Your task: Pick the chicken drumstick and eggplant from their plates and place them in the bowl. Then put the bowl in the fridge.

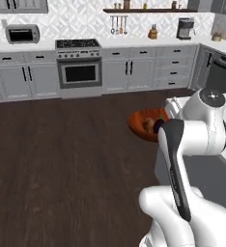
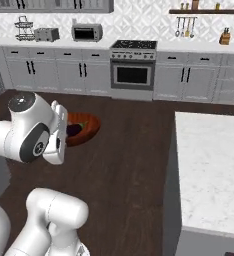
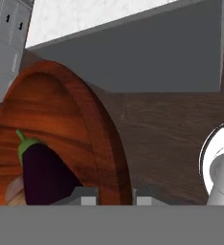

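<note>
Up in the air over the dark wood floor (image 1: 62, 159), the bowl (image 1: 143, 126) hangs from the gripper (image 3: 115, 195), whose two finger tips are pinched tight on the bowl's rim. Inside the reddish-brown bowl lies the eggplant (image 3: 44, 172), dark purple with a green stem, and beside it sits a pale golden lump that I think is the chicken drumstick (image 1: 148, 125). So both foods look to be in, and I judge the step in hand is carrying the bowl to the fridge, which I cannot see from here. The hold is on one edge only, so the bowl could tip or twist if the arm swings fast, and then the eggplant could roll out onto the floor. The rim could also slide out from between the fingers, because the bowl is wide and glossy. Just beside the bowl stands the counter (image 2: 211, 165) with its white marble top and grey side, and its corner is close, so a wide turn could bump the bowl against it. The robot's own white arm sits between the cameras and the bowl and hides part of it. Far across the room are the stove (image 1: 78, 60), the grey cabinets (image 1: 18, 77), a toaster oven (image 1: 21, 34) and a coffee machine (image 1: 185, 28), all well apart from the bowl.
</note>
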Controlling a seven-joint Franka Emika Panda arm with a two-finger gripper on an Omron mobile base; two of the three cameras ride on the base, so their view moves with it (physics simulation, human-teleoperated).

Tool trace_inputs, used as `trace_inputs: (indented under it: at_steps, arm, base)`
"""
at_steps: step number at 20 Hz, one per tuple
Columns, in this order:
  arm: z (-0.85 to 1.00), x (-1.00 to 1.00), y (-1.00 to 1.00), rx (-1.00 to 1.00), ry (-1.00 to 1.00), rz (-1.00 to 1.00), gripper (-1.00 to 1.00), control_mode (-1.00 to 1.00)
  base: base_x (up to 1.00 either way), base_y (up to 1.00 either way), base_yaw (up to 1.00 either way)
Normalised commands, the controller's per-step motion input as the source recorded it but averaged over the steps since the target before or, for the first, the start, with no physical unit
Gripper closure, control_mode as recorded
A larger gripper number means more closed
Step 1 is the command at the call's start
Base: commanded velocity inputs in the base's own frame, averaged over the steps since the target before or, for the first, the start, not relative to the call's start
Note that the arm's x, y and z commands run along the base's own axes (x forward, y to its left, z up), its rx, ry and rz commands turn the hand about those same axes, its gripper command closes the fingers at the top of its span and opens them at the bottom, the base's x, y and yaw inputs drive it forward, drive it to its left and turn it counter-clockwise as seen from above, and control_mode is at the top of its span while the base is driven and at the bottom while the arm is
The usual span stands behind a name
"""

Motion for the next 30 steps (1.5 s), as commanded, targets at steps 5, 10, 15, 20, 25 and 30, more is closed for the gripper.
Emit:
trace_inputs:
  at_steps: [5, 10, 15, 20, 25, 30]
  arm:
    - [0.00, 0.00, 0.00, 0.00, 0.00, 0.00, 1.00, 1.00]
    - [0.00, 0.00, 0.00, 0.00, 0.00, 0.00, 1.00, 1.00]
    - [0.00, 0.00, 0.00, 0.00, 0.00, 0.00, 1.00, 1.00]
    - [0.00, 0.00, 0.00, 0.00, 0.00, 0.00, 1.00, 1.00]
    - [0.00, 0.00, 0.00, 0.00, 0.00, 0.00, 1.00, 1.00]
    - [0.00, 0.00, 0.00, 0.00, 0.00, 0.00, 1.00, 1.00]
  base:
    - [1.00, 0.14, 0.16]
    - [1.00, 0.00, 0.43]
    - [1.00, 0.00, 0.57]
    - [1.00, -0.01, 0.59]
    - [1.00, -0.07, 0.64]
    - [1.00, -0.30, 0.58]
